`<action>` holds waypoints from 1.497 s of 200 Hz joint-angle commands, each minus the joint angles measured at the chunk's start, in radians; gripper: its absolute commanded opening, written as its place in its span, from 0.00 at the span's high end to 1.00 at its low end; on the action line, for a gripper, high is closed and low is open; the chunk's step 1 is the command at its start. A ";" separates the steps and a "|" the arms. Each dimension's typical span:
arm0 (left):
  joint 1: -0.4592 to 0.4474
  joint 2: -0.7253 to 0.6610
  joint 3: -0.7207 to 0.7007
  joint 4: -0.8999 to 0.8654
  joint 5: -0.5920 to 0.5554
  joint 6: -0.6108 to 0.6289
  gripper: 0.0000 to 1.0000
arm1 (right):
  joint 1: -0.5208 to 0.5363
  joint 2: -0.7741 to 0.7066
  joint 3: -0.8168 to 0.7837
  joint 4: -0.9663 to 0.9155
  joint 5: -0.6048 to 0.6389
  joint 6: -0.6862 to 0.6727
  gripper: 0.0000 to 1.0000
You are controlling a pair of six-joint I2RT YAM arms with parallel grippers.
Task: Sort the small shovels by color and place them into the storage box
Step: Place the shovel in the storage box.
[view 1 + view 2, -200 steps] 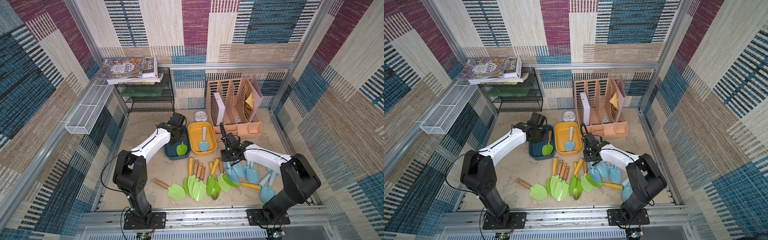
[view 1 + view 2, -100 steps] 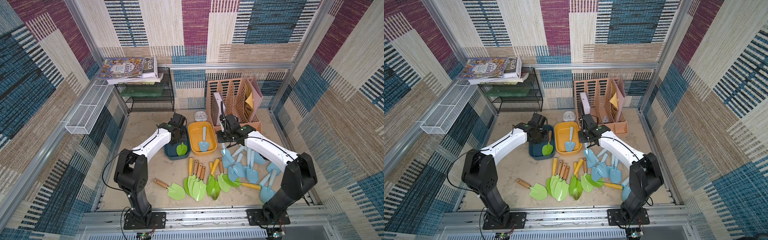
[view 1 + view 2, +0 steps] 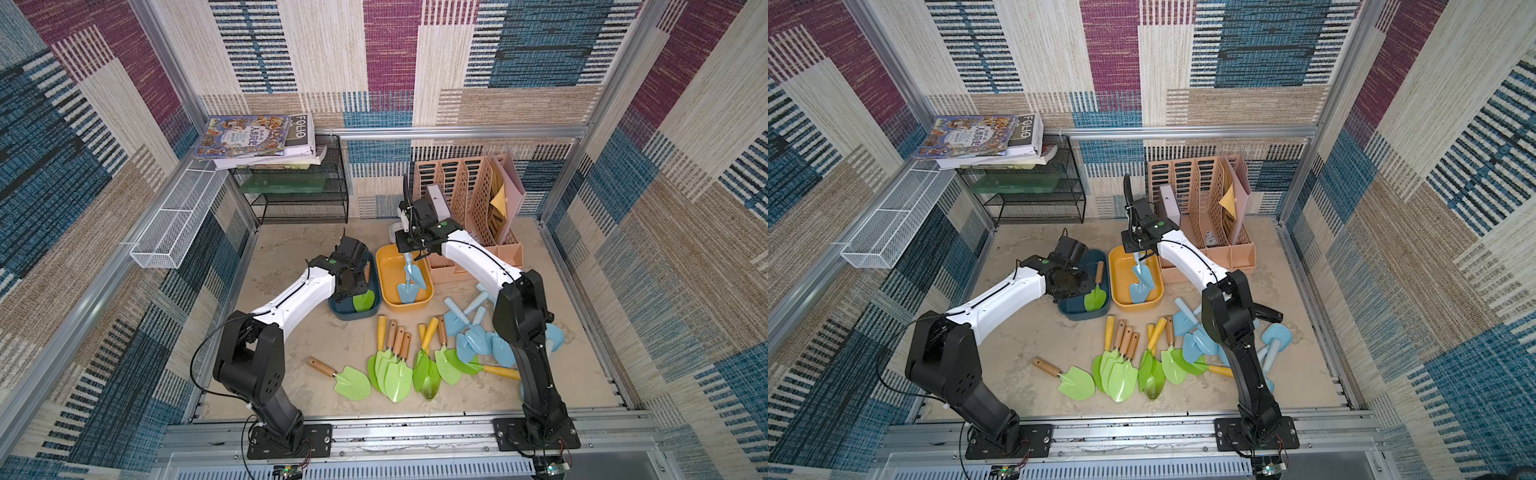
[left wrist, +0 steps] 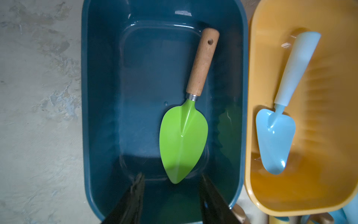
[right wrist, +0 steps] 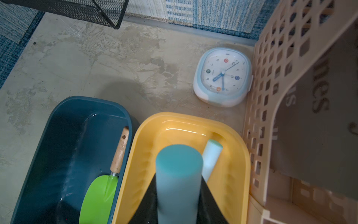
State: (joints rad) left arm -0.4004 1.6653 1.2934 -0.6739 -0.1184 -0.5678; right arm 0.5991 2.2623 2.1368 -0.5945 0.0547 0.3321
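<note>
Right arm: swung within the last second from the loose blue shovels to above the yellow bin
Right end effector: clamped on the handle of a pale blue shovel, blade hanging down into that bin
Yellow bin: second blue shovel lying flat inside
Left end effector: fingers apart, empty, poised over the dark blue bin
Dark blue bin: one green shovel, wooden handle
Table: green shovels fanned at front, blue shovels heaped beside them
</note>
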 commanded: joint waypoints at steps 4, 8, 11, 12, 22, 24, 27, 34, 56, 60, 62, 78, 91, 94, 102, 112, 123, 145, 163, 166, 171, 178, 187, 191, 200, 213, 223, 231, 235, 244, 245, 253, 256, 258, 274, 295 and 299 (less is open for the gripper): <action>0.002 -0.022 -0.011 -0.024 -0.033 0.014 0.52 | 0.005 0.054 0.044 -0.034 -0.045 0.008 0.96; 0.002 -0.027 -0.014 -0.026 -0.038 0.014 0.52 | 0.005 0.060 0.045 -0.031 -0.051 0.012 0.96; 0.004 -0.028 -0.015 -0.029 -0.040 0.013 0.52 | 0.006 0.066 0.045 -0.029 -0.054 0.014 0.96; 0.003 -0.030 -0.015 -0.030 -0.041 0.013 0.52 | 0.006 0.067 0.045 -0.029 -0.055 0.016 0.96; 0.004 -0.040 -0.023 -0.034 -0.049 0.015 0.52 | 0.009 0.083 0.044 -0.021 -0.064 0.025 0.96; 0.004 -0.041 -0.026 -0.036 -0.051 0.014 0.51 | 0.009 0.087 0.044 -0.020 -0.067 0.025 0.96; 0.004 -0.045 -0.027 -0.037 -0.053 0.014 0.52 | 0.011 0.091 0.044 -0.017 -0.068 0.024 0.96; 0.003 -0.052 -0.034 -0.039 -0.057 0.014 0.52 | 0.016 0.102 0.045 -0.012 -0.070 0.026 0.96; 0.004 -0.072 -0.049 -0.055 -0.073 0.013 0.52 | 0.028 0.132 0.048 -0.004 -0.060 0.029 0.96; 0.004 -0.074 -0.050 -0.059 -0.075 0.013 0.52 | 0.028 0.137 0.048 -0.002 -0.057 0.031 0.96; 0.004 -0.076 -0.052 -0.060 -0.077 0.013 0.52 | 0.029 0.139 0.047 -0.002 -0.055 0.032 0.96; 0.003 -0.090 -0.064 -0.065 -0.081 0.012 0.52 | 0.030 0.159 0.051 -0.002 -0.052 0.045 0.95; 0.004 -0.100 -0.072 -0.072 -0.087 0.012 0.51 | 0.030 0.171 0.053 -0.004 -0.037 0.049 0.95; 0.004 -0.103 -0.074 -0.073 -0.089 0.012 0.51 | 0.031 0.173 0.053 -0.004 -0.031 0.051 0.95; 0.004 -0.109 -0.079 -0.077 -0.091 0.012 0.51 | 0.031 0.178 0.054 -0.005 -0.014 0.055 0.95; 0.004 -0.117 -0.086 -0.080 -0.093 0.012 0.51 | 0.030 0.185 0.054 -0.004 0.007 0.057 0.95; 0.004 -0.125 -0.092 -0.084 -0.098 0.010 0.51 | 0.028 0.193 0.056 -0.004 0.021 0.062 0.95; 0.004 -0.138 -0.103 -0.092 -0.099 0.009 0.51 | 0.025 0.206 0.061 -0.002 0.035 0.071 0.94; 0.003 -0.150 -0.114 -0.096 -0.107 0.004 0.50 | 0.024 0.215 0.066 -0.005 0.050 0.073 0.92; 0.003 -0.152 -0.116 -0.097 -0.108 0.005 0.50 | 0.025 0.216 0.067 -0.005 0.052 0.073 0.92; 0.003 -0.157 -0.118 -0.101 -0.110 0.003 0.50 | 0.024 0.218 0.070 -0.005 0.053 0.073 0.90; 0.004 -0.161 -0.121 -0.106 -0.114 0.003 0.50 | 0.024 0.219 0.072 -0.005 0.049 0.072 0.87; 0.004 -0.169 -0.127 -0.112 -0.119 0.000 0.48 | 0.024 0.219 0.073 -0.004 0.046 0.074 0.82; 0.004 -0.173 -0.130 -0.113 -0.121 0.000 0.47 | 0.024 0.218 0.074 -0.004 0.045 0.074 0.79; 0.005 -0.181 -0.136 -0.114 -0.123 -0.002 0.46 | 0.024 0.215 0.075 -0.004 0.044 0.075 0.74; 0.005 -0.191 -0.143 -0.118 -0.122 -0.007 0.44 | 0.024 0.209 0.078 -0.004 0.041 0.077 0.66; 0.006 -0.195 -0.146 -0.124 -0.120 -0.008 0.43 | 0.025 0.201 0.080 -0.004 0.036 0.076 0.62; 0.005 -0.197 -0.146 -0.132 -0.118 -0.009 0.42 | 0.024 0.189 0.080 -0.005 0.037 0.076 0.60; 0.006 -0.199 -0.146 -0.135 -0.117 -0.010 0.42 | 0.026 0.183 0.080 -0.005 0.035 0.075 0.58; 0.006 -0.201 -0.147 -0.146 -0.113 -0.012 0.42 | 0.027 0.164 0.080 -0.004 0.030 0.072 0.56; 0.006 -0.202 -0.147 -0.147 -0.113 -0.011 0.42 | 0.027 0.162 0.080 -0.005 0.030 0.073 0.56; 0.006 -0.205 -0.150 -0.155 -0.110 -0.014 0.42 | 0.026 0.142 0.080 -0.002 0.029 0.071 0.55; 0.007 -0.207 -0.151 -0.158 -0.109 -0.017 0.42 | 0.026 0.134 0.080 -0.001 0.027 0.070 0.55; 0.006 -0.209 -0.153 -0.161 -0.109 -0.019 0.42 | 0.026 0.129 0.080 -0.002 0.027 0.069 0.55; 0.006 -0.224 -0.171 -0.174 -0.099 -0.026 0.43 | 0.028 0.085 0.076 0.002 0.031 0.059 0.55; 0.006 -0.253 -0.213 -0.191 -0.074 -0.037 0.43 | 0.030 0.024 0.054 0.004 0.041 0.034 0.54; 0.006 -0.259 -0.222 -0.196 -0.069 -0.039 0.43 | 0.029 0.012 0.045 0.005 0.044 0.031 0.54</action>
State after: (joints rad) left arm -0.3946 1.4322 1.1038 -0.8204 -0.2111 -0.5854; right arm 0.6243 2.3291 2.2066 -0.5987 0.0917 0.3923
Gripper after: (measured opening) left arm 0.569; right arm 0.453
